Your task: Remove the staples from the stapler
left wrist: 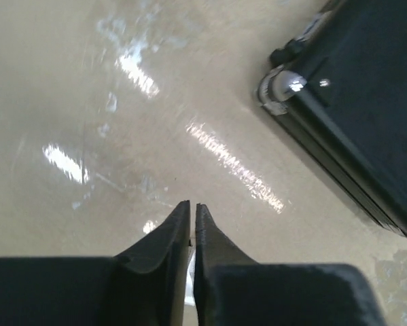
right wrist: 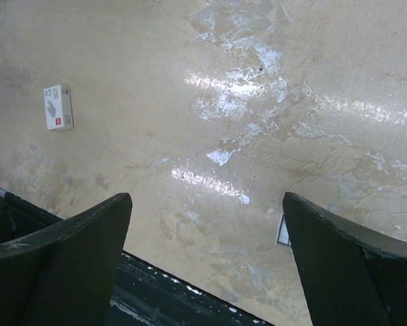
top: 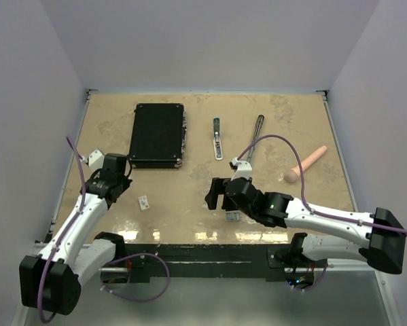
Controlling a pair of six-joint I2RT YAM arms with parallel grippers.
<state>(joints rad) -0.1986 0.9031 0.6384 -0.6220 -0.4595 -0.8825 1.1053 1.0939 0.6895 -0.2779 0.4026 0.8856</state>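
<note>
The stapler lies at the back of the table: a short dark-tipped bar, beside a longer loop-ended tool. A small silvery-grey block, the staples, lies near the front edge under my right wrist. In the right wrist view the staples show just beside the right finger. My right gripper is wide open and empty, low over the table. My left gripper is shut, near the black case's corner. A pale sliver shows in its gap, and I cannot tell what it is.
A flat black case lies at the back left. A small white box sits between the arms. A pink cylinder lies at the right. The table's dark front edge is just below my right fingers.
</note>
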